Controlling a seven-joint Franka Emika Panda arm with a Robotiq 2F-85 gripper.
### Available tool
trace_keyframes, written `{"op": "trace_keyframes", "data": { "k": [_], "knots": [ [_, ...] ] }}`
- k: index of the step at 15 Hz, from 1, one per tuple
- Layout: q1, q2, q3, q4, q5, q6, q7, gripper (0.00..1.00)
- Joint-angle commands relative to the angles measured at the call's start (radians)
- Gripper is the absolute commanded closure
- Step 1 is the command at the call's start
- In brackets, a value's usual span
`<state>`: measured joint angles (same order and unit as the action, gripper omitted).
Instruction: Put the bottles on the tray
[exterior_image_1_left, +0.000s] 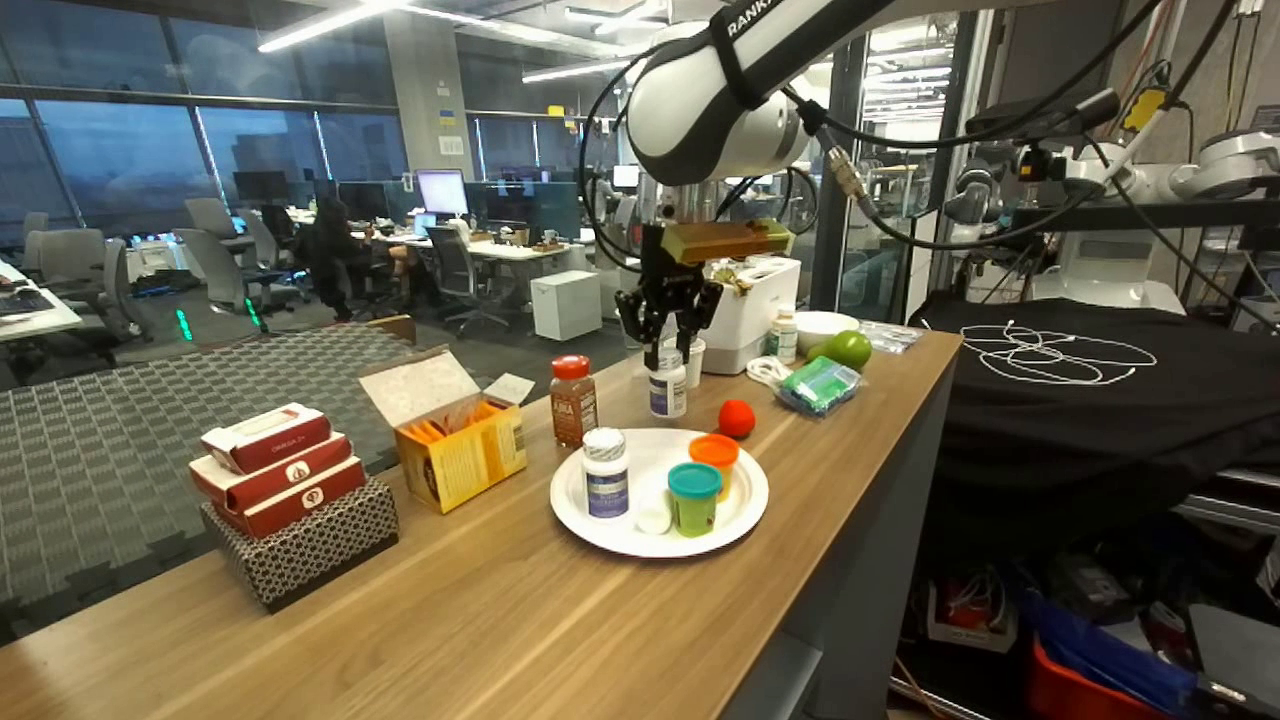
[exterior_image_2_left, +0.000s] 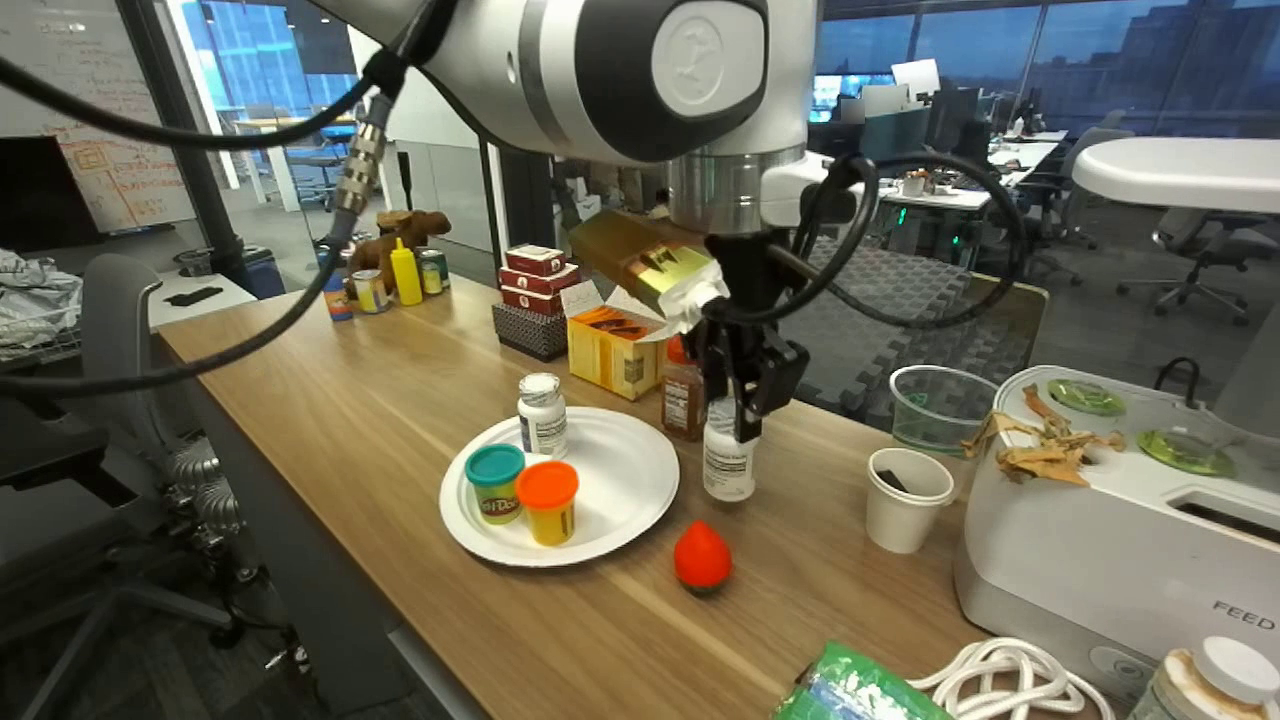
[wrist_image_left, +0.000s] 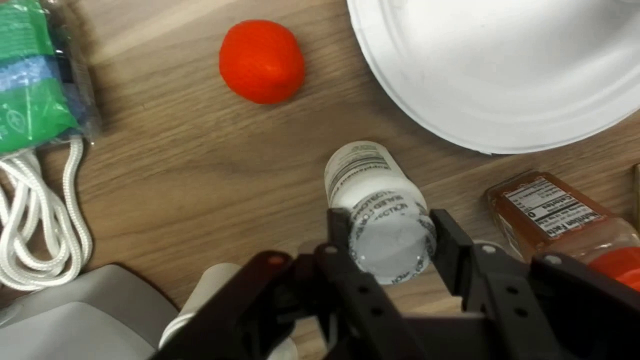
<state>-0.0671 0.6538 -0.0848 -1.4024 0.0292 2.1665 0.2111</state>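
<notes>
White supplement bottle (exterior_image_2_left: 728, 465) in play, just outside the round white plate (exterior_image_2_left: 628, 485), and the claw (wrist_image_left: 392, 227) has it by the sealed cap, a finger pinched to each side; whether the base touches the tabletop (exterior_image_2_left: 815, 575), I can't tell. Company on the plate already: a second supplement bottle (exterior_image_1_left: 606, 478), a teal-lidded Play-Doh tub (exterior_image_2_left: 498, 492) and an orange-lidded tub (exterior_image_2_left: 549, 503), all upright. Now the danger: that hold looks high and the cap slick, so a quick lift could set the bottle swinging or slipping; travel too low and its foot could catch the raised rim and shove the plate; go too deep and a tub may topple. Watch the flanks! The red-capped seasoning bottle (wrist_image_left: 555, 215) stands just beside the plate on one side, the red ball-like object (wrist_image_left: 262, 62) sits near it on the other, and a wide swing could clip either. But the lane between them runs straight to the rim, with bare plate on the half nearest the claw. The tabletop's long edge runs beyond the tubs, near enough that a hard shove could send the whole plate drifting toward it.
</notes>
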Motion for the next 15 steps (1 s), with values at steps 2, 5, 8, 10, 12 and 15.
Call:
{"op": "trace_keyframes", "data": {
  "k": [2,5,8,10,12,15],
  "knots": [
    [0.063,-0.129,0.005,-0.104,-0.018,0.004,0.038,0.81],
    [0.1,-0.171,0.021,-0.161,-0.017,0.018,0.048,0.81],
    [0.129,-0.2,0.035,-0.229,-0.018,0.03,0.054,0.81],
    [0.142,-0.203,0.037,-0.262,-0.029,0.046,0.059,0.81],
    [0.152,-0.202,0.035,-0.285,-0.038,0.068,0.065,0.81],
    [0.159,-0.197,0.026,-0.306,-0.066,0.104,0.072,0.81]
  ]
}}
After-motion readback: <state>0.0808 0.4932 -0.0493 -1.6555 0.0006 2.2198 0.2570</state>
